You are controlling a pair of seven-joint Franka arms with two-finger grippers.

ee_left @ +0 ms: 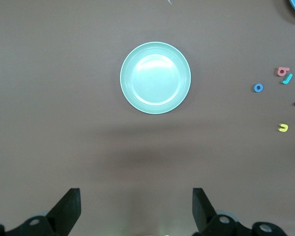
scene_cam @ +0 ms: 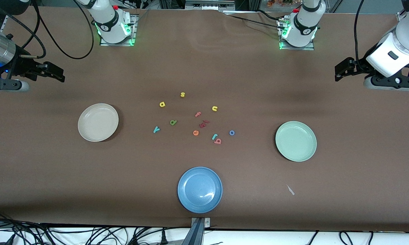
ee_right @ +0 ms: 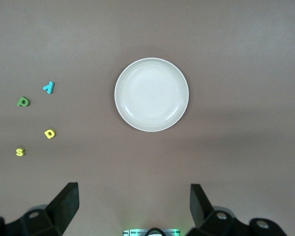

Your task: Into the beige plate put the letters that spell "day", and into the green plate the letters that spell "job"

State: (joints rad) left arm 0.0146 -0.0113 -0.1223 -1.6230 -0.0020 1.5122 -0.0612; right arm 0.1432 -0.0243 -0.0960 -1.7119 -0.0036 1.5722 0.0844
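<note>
Claws [scene_cam: 60, 73] wait—teal j [scene_cam: 214, 136] lies aslant.

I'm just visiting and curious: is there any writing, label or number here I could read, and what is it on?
No printed words or numbers are readable; only loose foam letters lie on the table:
"s", yellow
"a", yellow
"u", yellow
"f", pink
"d", green
"y", teal
"e", orange
"o", blue
"j", teal
"b", salmon
Dark red pieces: unreadable.
Round marks on the arms' bases: too small.

Brown table [scene_cam: 54, 177]. Plain cream beige plate [scene_cam: 98, 122]; pale mint green plate [scene_cam: 295, 141]; blue plate [scene_cam: 200, 189]. Foam letters: green d [scene_cam: 173, 122], yellow a [scene_cam: 162, 104], teal y [scene_cam: 156, 129], teal j [scene_cam: 214, 136], blue o [scene_cam: 232, 132], salmon-red b [scene_cam: 218, 141], yellow s [scene_cam: 182, 94], yellow u [scene_cam: 214, 108], orange e [scene_cam: 196, 132], pink f [scene_cam: 198, 114].
</note>
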